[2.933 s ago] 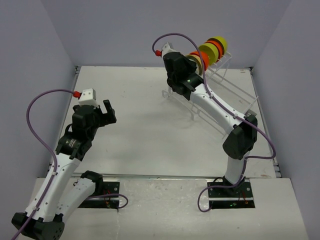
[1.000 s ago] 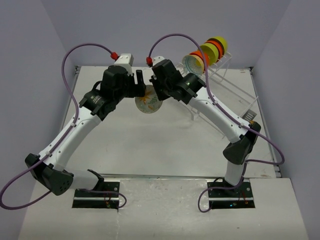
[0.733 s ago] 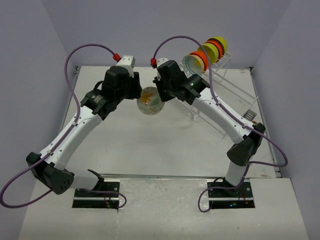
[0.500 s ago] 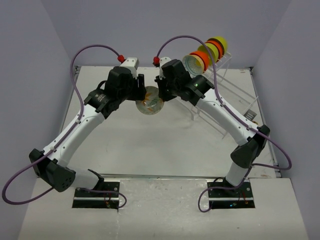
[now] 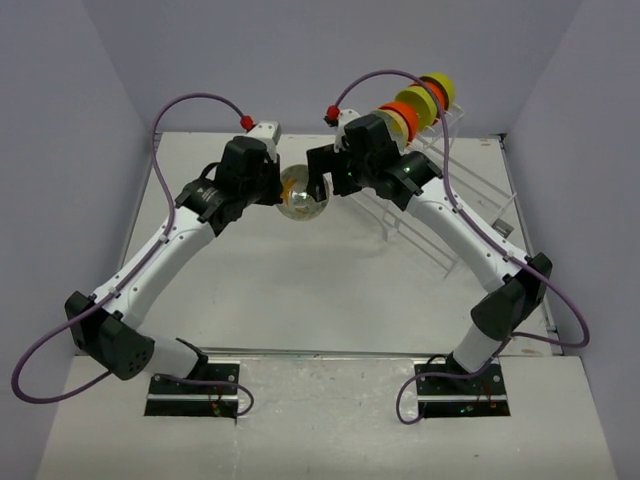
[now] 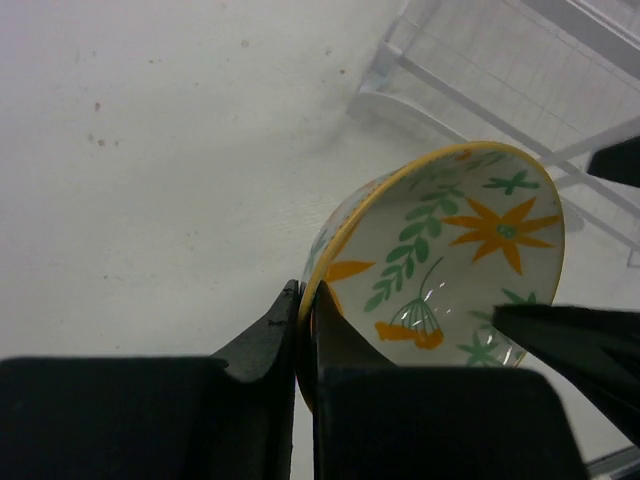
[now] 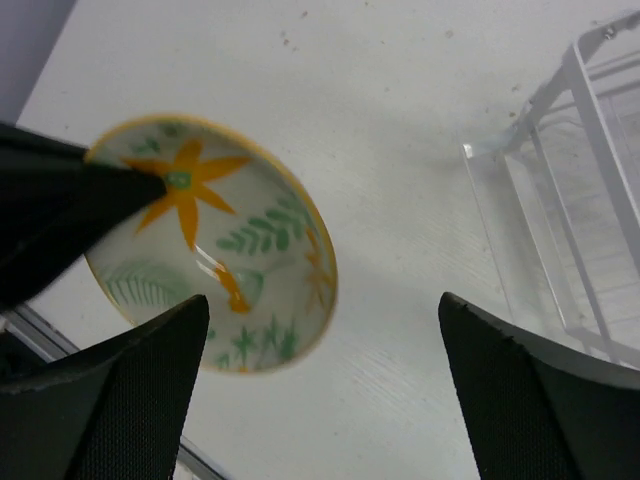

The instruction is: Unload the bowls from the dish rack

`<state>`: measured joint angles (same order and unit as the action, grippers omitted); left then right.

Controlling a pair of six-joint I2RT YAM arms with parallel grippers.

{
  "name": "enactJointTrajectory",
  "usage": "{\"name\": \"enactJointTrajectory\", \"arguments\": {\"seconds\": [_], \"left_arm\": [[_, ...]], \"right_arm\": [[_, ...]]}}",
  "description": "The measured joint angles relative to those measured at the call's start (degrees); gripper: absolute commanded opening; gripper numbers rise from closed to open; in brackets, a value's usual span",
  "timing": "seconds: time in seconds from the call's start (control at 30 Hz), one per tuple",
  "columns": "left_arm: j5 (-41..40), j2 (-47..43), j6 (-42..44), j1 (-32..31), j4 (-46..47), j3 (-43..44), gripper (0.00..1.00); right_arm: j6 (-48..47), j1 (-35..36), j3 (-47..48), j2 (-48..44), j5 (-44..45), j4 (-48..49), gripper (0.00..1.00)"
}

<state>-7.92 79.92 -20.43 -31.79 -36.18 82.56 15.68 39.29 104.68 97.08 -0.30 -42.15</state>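
A cream bowl (image 5: 303,196) with a yellow rim, orange flowers and green leaves hangs in the air above the table's far middle. My left gripper (image 6: 305,300) is shut on its rim, one finger inside and one outside. In the right wrist view the same bowl (image 7: 215,245) lies to the left of my right gripper (image 7: 324,297), whose fingers stand wide open and clear of it. Several bowls (image 5: 418,100), orange-red, lime-green and yellow, stand on edge in the white wire dish rack (image 5: 445,175) at the back right.
The rack's legs and rails (image 7: 560,200) lie just right of my right gripper (image 5: 322,185). Both arms meet over the far middle of the white table (image 5: 290,280). Purple cables loop above each wrist. Grey walls close in the left, back and right sides.
My left gripper closed on the flowered bowl's rim. My right gripper let go of it and opened wide. Both arms shifted to the right, and the bowl slightly toward the back.
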Motion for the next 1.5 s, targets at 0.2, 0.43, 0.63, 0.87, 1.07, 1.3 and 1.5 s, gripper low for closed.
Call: {"name": "enactJointTrajectory", "arguments": {"seconds": [0.2,0.43,0.63,0.87,1.07,1.3,1.5], "left_arm": [[-0.63,6.19,-5.64,13.94,3.72,-4.61,0.00],[-1.03,21.62,-12.22,24.24,6.58,-8.55,0.00],[1.66,23.32,-15.98,27.10,10.93,-11.54,0.00],[4.55,21.84,-18.60,29.29,18.29,-18.05,0.09],[5.64,19.26,-19.23,29.29,17.90,-20.46,1.00],[-3.54,-1.16,-18.29,20.31,11.13,-18.80,1.00],[-5.40,-14.73,-15.58,11.43,8.79,-17.14,1.00]], "right_arm": [[1.46,-4.04,-9.16,-7.98,0.87,1.90,0.99],[0.90,-4.79,-15.30,-21.20,2.49,3.58,0.99],[-0.17,-5.75,-18.32,-25.53,2.23,3.82,0.99],[-2.62,-6.47,-17.77,-22.73,4.92,1.81,0.99],[-9.66,-5.64,-6.32,-14.80,17.18,-3.30,0.85],[-25.46,-5.64,6.12,-4.42,36.04,-0.81,0.68],[-36.00,-6.10,15.10,7.87,43.12,2.95,0.54]]}}
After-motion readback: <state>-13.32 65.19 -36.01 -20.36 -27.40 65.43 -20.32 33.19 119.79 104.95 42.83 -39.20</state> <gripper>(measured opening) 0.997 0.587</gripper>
